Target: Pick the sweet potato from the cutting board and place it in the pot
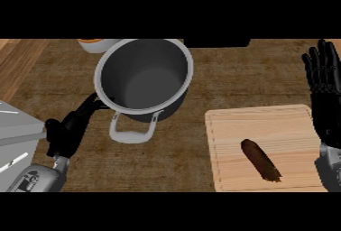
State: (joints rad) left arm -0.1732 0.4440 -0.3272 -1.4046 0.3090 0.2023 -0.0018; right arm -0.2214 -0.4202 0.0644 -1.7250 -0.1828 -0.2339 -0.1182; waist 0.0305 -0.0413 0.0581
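A dark brown sweet potato (260, 160) lies slanted on the pale wooden cutting board (233, 131) at the lower right. A grey metal pot (144, 74) with a looped handle stands upright at the upper middle, and I see nothing inside it. My right hand (325, 85) is at the right edge, fingers straight and pointing up, beside the board and apart from the sweet potato. My left hand (66, 131) is at the lower left, fingers relaxed and stretched toward the pot's lower left wall; whether they touch it I cannot tell.
A small cup with orange contents (93, 43) stands behind the pot at the top left. A grey slab (16, 126) fills the left edge. A dark object (216, 42) sits at the top middle. The brown countertop (220, 85) spreads between pot and board.
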